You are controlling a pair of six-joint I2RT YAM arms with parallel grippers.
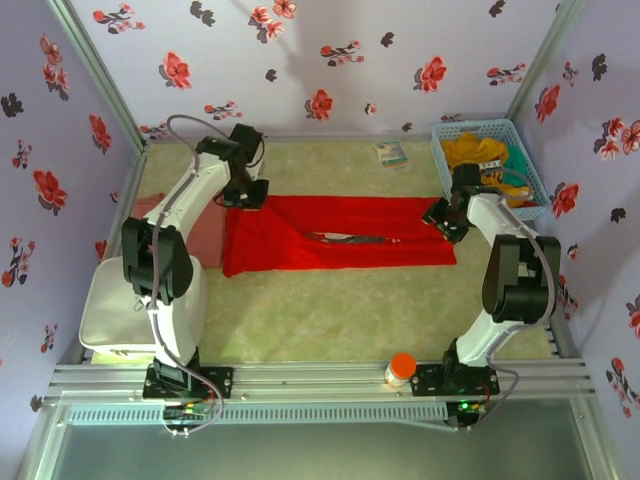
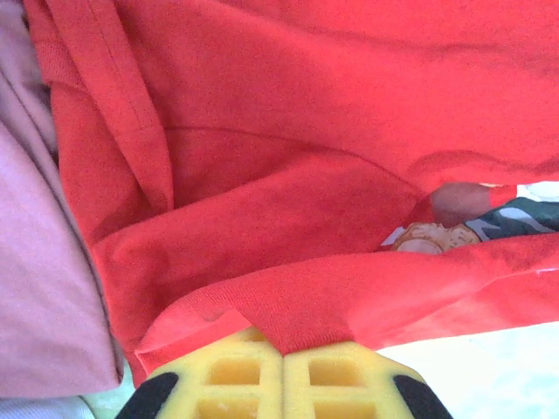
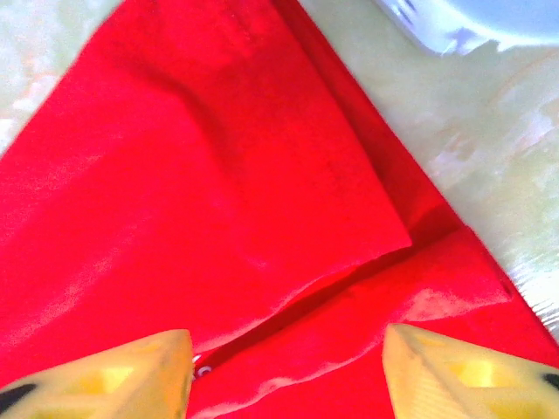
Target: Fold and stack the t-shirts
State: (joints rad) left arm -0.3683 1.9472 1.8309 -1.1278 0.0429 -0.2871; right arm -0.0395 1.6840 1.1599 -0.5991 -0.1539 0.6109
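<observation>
Between shut jaws of left gripper (image 2: 281, 375): red t-shirt (image 2: 288, 175) edge, clamped tight. Just beside them, pink t-shirt (image 2: 44, 288). Under wide-apart jaws of right gripper (image 3: 288, 349), more red cloth.

Pose: left arm (image 1: 170, 270), white links with black joints, stretched away from its base, wrist turned inward. The left gripper (image 2: 281, 356), yellow ribbed fingers, has its pads pressed together, an edge of the bright red cloth t-shirt (image 2: 288, 175) nipped at the tips. The right arm (image 1: 505, 280) has its elbow folded high, forearm angled inward. On the right gripper (image 3: 284, 375), the fingers (image 3: 140, 371) are well apart, red cloth beneath the gap
</observation>
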